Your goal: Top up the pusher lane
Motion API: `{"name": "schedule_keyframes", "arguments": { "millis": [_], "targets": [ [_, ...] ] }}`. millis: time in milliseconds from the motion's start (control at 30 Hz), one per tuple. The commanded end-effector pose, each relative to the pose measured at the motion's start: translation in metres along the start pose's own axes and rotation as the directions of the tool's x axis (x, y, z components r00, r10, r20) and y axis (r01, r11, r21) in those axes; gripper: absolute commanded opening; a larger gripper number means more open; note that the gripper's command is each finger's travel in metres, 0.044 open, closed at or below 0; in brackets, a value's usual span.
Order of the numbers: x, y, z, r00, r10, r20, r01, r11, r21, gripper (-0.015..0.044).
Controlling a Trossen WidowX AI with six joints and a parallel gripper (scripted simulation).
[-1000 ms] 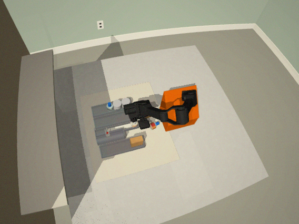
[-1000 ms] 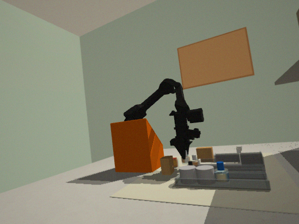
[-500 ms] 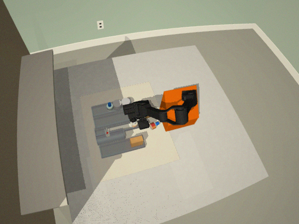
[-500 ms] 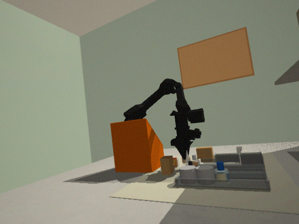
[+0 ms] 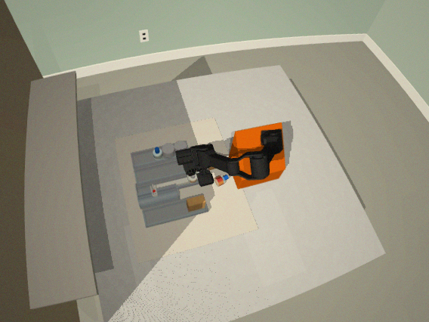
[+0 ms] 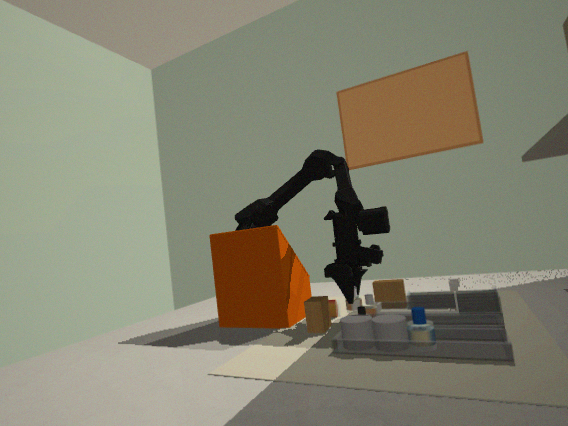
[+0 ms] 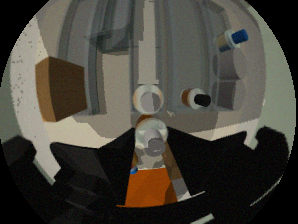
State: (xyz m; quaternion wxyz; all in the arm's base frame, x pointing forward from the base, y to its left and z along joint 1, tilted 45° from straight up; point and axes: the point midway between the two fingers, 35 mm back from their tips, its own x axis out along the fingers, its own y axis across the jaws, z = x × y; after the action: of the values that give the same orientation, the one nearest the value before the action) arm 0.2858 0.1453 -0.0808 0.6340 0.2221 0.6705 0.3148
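We have the black gripper (image 5: 193, 171) (image 6: 353, 300) (image 7: 150, 131) pinching the white-and-orange, grey-capped round jar (image 7: 151, 134), near the front of the similar white-and-orange round jar (image 7: 148, 99) in its lane.

Shows pale green walls (image 5: 226, 23) (image 6: 225, 125) (image 7: 280, 85), a white baseboard (image 5: 226, 47), an outlet (image 5: 143, 35) and an orange-brown board (image 6: 410, 110); runs greyish-beige across the floor (image 5: 340, 94); splits into light and shadow over the desk (image 5: 302, 227) (image 6: 100, 370) (image 7: 22, 80).
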Motion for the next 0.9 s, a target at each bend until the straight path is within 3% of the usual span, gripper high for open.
{"name": "schedule_keyframes", "arguments": {
  "millis": [0, 867],
  "targets": [
    [-0.0015, 0.0019, 0.0103, 1.0, 0.002, 0.019, -0.001, 1.0, -0.014, 0.0],
    [-0.0021, 0.0027, 0.0196, 1.0, 0.002, 0.02, -0.001, 1.0, -0.015, 0.0]
  ]
}}
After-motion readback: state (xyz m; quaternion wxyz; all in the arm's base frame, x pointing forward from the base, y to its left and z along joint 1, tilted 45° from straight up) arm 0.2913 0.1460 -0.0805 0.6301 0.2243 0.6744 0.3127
